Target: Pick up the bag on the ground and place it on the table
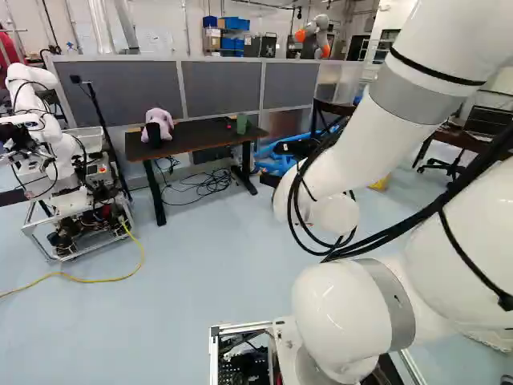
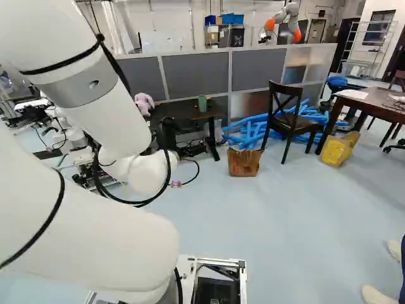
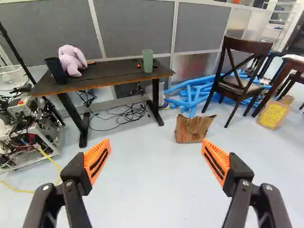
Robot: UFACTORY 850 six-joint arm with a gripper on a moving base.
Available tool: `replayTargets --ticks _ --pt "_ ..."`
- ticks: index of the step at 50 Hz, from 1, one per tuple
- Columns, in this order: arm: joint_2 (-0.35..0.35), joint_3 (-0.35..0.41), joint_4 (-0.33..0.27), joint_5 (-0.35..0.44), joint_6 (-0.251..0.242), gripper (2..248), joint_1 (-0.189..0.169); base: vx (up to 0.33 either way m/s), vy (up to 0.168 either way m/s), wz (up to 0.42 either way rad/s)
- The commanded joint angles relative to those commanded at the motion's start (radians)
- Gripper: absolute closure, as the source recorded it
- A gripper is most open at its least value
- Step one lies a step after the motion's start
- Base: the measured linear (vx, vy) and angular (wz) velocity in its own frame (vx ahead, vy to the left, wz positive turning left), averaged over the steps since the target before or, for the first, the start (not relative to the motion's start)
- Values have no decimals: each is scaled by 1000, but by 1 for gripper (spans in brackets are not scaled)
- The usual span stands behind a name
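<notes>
One brown bag [image 3: 190, 130], two cups [image 3: 147, 61], one plush [image 3: 72, 59]

A brown paper bag [image 3: 189, 131] is seen upright on the pale floor [image 3: 152, 183], in from the floor's far edge. Its sides are creased, its rim is ragged and dipped, and one top corner is flared outward. It is set apart from the table [image 3: 114, 71], beyond the end shown nearer the middle of the right base view. The table is stood level along the floor's far edge, its long dark top carried on black legs.
</notes>
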Motion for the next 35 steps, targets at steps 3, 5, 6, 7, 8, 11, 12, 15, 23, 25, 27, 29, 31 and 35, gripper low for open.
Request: replayTargets --ticks 3,5,6,7,8,11,12,15,23,25,27,29,31,35 --pt "0 0 0 0 0 3 0 180 -47 -8" --pt "0 0 0 0 0 3 0 178 -49 -2" --pt "0 0 0 0 0 3 0 175 -55 -1" --pt "0 0 0 0 0 3 0 207 -62 -12" --pt "0 0 0 0 0 3 0 184 -51 -9" --pt "0 0 0 0 0 3 0 194 -58 2" --pt "0 0 0 0 0 3 0 217 -71 -7" --pt "0 0 0 0 0 3 0 191 -63 5" --pt "0 0 0 0 0 3 0 198 -85 6" --pt "0 0 0 0 0 3 0 192 -89 7" --pt "0 0 0 0 0 3 0 203 -101 3" --pt "0 0 0 0 0 3 0 192 -96 0" --pt "0 0 0 0 0 3 0 215 -98 4" --pt "0 0 0 0 0 3 0 194 -95 -1"
